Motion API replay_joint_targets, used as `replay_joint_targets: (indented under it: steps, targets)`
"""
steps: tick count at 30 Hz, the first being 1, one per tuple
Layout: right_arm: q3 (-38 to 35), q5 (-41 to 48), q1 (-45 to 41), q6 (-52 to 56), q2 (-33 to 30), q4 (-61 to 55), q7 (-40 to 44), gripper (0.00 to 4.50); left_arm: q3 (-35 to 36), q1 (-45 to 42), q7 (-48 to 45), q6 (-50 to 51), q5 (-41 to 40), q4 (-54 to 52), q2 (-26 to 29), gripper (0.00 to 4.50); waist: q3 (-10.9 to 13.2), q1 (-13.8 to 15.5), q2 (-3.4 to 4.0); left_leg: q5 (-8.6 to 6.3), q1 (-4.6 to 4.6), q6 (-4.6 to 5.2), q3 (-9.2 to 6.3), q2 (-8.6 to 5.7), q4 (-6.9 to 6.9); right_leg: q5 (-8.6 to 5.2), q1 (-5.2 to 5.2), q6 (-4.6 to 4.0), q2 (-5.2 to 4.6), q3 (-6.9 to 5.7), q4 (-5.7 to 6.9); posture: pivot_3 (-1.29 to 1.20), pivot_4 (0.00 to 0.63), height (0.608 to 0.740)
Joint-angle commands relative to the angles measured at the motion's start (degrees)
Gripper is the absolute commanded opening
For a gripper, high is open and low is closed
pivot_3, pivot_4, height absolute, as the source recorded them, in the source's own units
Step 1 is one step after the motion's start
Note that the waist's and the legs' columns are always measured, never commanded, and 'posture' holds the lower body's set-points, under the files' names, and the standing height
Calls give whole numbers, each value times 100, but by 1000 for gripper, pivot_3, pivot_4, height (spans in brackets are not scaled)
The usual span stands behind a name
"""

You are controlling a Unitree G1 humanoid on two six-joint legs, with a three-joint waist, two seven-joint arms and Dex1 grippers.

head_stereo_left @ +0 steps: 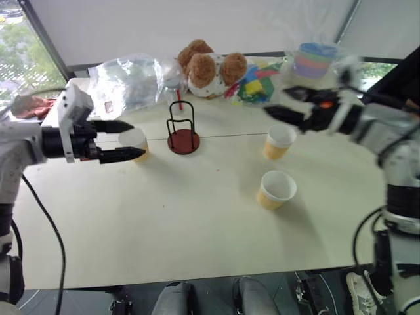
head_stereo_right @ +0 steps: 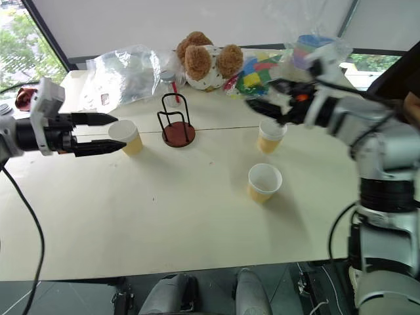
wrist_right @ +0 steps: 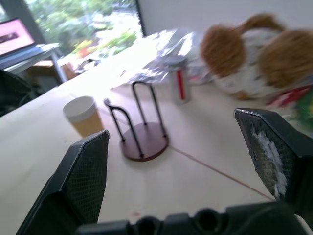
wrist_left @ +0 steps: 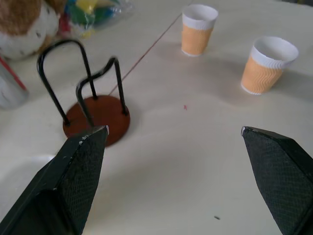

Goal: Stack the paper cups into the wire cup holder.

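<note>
the left pincer (head_stereo_right: 108, 134) is hanging above the worktop (head_stereo_right: 197, 216) with its fingers wide apart and holding nothing, likely getting ready to grab the cup (head_stereo_right: 126, 137) just beside it. the right pincer (head_stereo_right: 266, 98) is also spread apart and bare, hovering over another cup (head_stereo_right: 270, 136). a third cup (head_stereo_right: 264, 182) is standing nearer. all three are sitting upright, mouths up. the cup holder (head_stereo_right: 176, 125) is standing between them, its wires pointing up, waiting bare.
</note>
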Motion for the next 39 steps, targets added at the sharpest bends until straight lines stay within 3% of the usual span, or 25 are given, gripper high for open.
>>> replay_joint_targets:
  steps: [1, 4, 9, 18, 21, 28, 39]
  targets:
    - [517, -383, -513, -470, 458, 431, 219, 4440, 597, 158, 252, 81, -169, 35, 9, 4500, 1, 16, -1, 1, -23, -2, -2, -2, 6, 0, -13, 0, -2, -1, 0, 0, 150, 740]
    - [947, -725, -783, -861, 924, 952, 457, 4440, 953, 603, 442, -42, -141, -79, -20, 4500, 1, 15, -3, 3, -61, -6, 5, -16, 22, 1, -38, 2, -17, -2, -5, 0, 150, 740]
    - [1284, -1604, -1529, -1927, 2049, 2965, -23, 4440, 1686, 1586, 1176, 162, -458, -902, -614, 4500, -2, -22, -10, 3, -40, -4, 14, -33, 30, 7, -12, 10, -40, -3, -12, 0, 150, 740]
    - [1043, -2152, -2369, -3264, 3007, 5296, -236, 4440, 1743, 2105, 1606, 154, -599, -1292, -907, 4500, -5, -62, -16, 14, -23, -25, -4, -30, 20, 9, -4, 10, -39, -12, -4, 0, 150, 740]
    - [914, -2220, -2499, -3498, 3139, 5677, -222, 3622, 1720, 2082, 1668, 124, -583, -1286, -911, 4500, -5, -119, -16, 16, -22, -29, -8, -30, 16, 9, -4, 9, -40, -13, -1, 0, 150, 740]
    - [777, -2356, -2607, -3704, 3328, 5918, -19, 20, 1533, 1989, 1736, -73, -401, -1126, -926, 4500, -4, -195, -15, 20, -16, -38, -8, -27, 8, 9, -4, 9, -42, -13, 1, 0, 150, 740]
    - [797, -2706, -2623, -3936, 3409, 5938, 232, 20, 1340, 1877, 1846, -294, -302, -963, -1014, 4500, -4, -263, -15, 21, -3, -42, -9, -28, 6, 8, -6, 9, -56, -10, 29, 0, 150, 740]
